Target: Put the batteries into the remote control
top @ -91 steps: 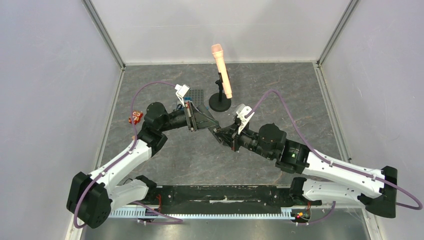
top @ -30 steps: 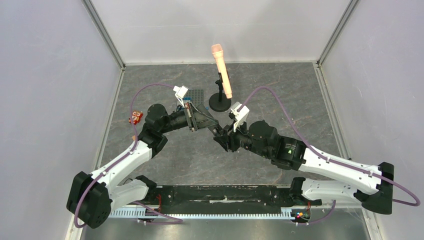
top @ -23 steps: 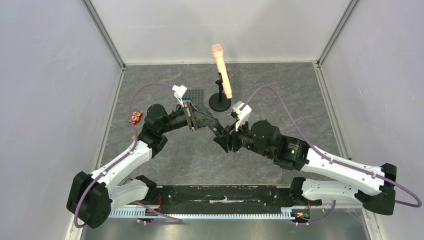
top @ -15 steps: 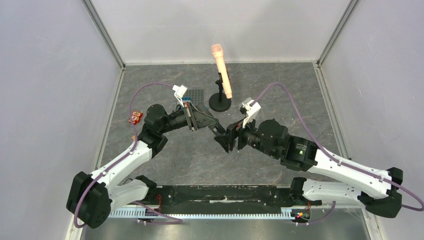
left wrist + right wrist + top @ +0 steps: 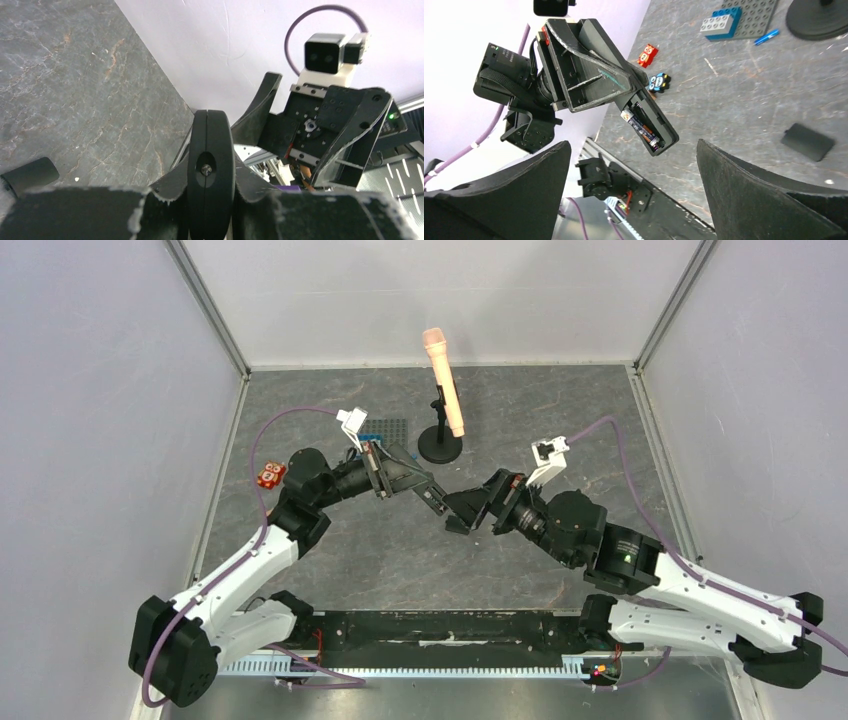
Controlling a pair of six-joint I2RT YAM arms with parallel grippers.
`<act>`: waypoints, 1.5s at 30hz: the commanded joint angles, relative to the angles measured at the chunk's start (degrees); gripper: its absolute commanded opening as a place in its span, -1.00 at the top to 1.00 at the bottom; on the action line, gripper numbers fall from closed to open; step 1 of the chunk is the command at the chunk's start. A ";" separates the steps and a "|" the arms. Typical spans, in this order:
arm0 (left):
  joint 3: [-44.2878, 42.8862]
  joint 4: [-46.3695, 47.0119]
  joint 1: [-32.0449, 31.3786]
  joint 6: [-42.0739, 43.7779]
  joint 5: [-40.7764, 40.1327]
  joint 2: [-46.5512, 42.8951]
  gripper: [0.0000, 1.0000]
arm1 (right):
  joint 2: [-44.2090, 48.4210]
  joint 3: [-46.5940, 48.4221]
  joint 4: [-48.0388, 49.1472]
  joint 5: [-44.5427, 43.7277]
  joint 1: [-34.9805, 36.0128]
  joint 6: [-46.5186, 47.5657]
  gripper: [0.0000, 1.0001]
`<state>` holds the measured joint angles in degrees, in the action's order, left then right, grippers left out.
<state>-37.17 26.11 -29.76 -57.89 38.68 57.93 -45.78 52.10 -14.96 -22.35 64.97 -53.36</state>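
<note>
The left gripper (image 5: 408,483) is clamping the slim flat black plastic remote control (image 5: 655,125), slim dark cylindrical batteries (image 5: 642,128) sitting inside; the right gripper (image 5: 468,512) is hovering just right, jaws apart.

Grey, marble-patterned tabletop (image 5: 520,400) enclosed on three sides by plain pale lilac-white walls (image 5: 90,390). Metal posts (image 5: 207,305) join the rear corners; a black rail (image 5: 450,625) borders the near edge. Lighting even.

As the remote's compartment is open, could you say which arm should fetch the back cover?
Right, probably: the right gripper is open and empty, the back cover in its view, while the left gripper holds the remote control.
</note>
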 commanded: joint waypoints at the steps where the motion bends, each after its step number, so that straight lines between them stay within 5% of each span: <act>1: -3.30 -1.74 -0.21 -3.51 -3.66 -1.72 0.96 | -1.65 -1.77 9.48 1.59 -0.11 -9.48 -0.96; 14: -3.98 -0.61 -0.21 -7.58 -4.05 -2.20 0.96 | -6.60 -2.76 14.52 3.64 -0.11 -18.10 -0.96; 20: -3.40 0.68 -0.26 -8.23 -3.43 -2.87 0.96 | -8.51 -2.88 14.52 3.65 -0.50 -20.44 -0.75; 45: -2.22 0.16 -0.21 -9.44 -5.74 -5.55 0.96 | -7.60 -6.84 17.30 4.28 -3.81 -21.64 -0.59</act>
<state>-38.83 22.46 -28.42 -63.24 29.87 54.46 -54.43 47.55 1.50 -16.03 62.02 -75.02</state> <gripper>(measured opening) 0.245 0.805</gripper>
